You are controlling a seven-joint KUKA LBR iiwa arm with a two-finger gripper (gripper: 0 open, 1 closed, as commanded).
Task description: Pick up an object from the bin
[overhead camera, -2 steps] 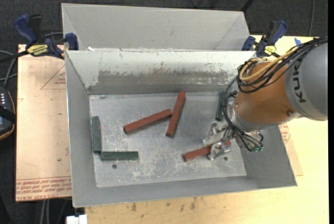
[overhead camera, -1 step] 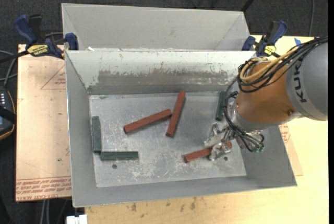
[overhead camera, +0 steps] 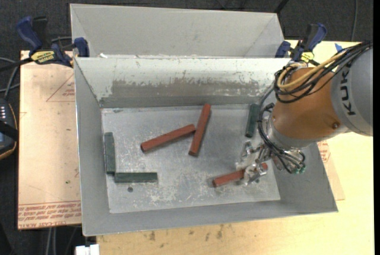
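Broadly, the grey metal bin (overhead camera: 89, 129) holds a few loose bars, and the arm's orange wrist (overhead camera: 303, 114) hangs low over its right side. Two long red-brown bars (overhead camera: 168, 138) lie mid-floor, well apart from the short red-brown bar (overhead camera: 227, 179), whose right end meets the gripper (overhead camera: 252, 167). Whether the jaws are released or clenched, I cannot tell. A sound grasp would straddle that short bar across its narrow width, then lift straight up

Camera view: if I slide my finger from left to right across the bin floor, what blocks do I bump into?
Left green block → low green block → long slanted red bar → steep red bar → short red bar → right green block.
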